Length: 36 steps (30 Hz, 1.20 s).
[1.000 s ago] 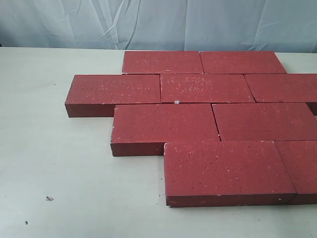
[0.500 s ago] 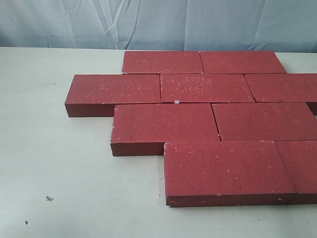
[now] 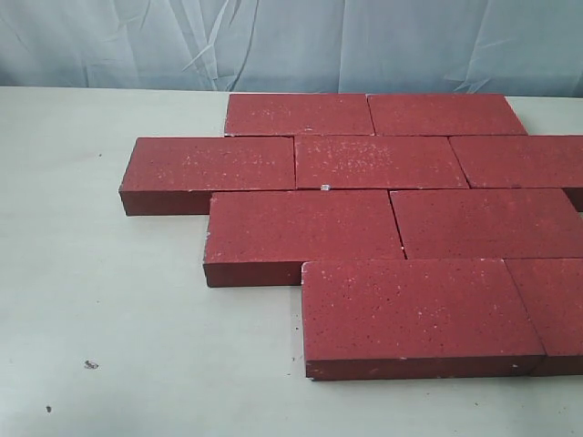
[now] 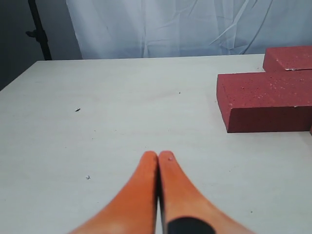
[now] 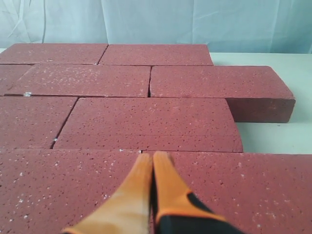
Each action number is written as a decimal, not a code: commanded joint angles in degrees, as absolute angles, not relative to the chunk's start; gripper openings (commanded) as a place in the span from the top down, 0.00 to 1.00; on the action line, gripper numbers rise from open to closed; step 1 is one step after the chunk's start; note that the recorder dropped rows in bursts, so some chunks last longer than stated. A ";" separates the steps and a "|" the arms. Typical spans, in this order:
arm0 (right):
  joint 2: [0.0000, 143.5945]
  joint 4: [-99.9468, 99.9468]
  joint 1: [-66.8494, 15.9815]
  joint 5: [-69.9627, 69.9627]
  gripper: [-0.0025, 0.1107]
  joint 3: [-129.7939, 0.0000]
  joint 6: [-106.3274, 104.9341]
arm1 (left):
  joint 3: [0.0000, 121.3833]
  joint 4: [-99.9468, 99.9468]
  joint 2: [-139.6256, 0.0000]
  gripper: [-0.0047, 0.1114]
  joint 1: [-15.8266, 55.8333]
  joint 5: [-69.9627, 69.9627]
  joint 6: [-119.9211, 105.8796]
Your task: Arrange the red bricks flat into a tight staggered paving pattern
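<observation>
The bricks lie flat on the tabletop in four staggered rows, edges touching, toward its far right part; the left fingers are clenched on nothing, well above bare tabletop beside the bricks; the right fingers are clenched, empty, well above the bricks.

The left tool and right tool have orange, black-patched fingers.
</observation>
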<state>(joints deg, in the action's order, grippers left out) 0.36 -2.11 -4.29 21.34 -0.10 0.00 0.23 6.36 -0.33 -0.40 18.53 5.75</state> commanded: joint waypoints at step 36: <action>0.00 -1.78 -3.99 20.80 0.98 0.00 0.00 | 0.00 -1.09 0.00 0.96 -0.46 17.74 0.39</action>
<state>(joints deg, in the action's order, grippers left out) 0.36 -2.11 -4.29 21.34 -0.10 0.00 0.23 -0.32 -0.33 -0.40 18.40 0.42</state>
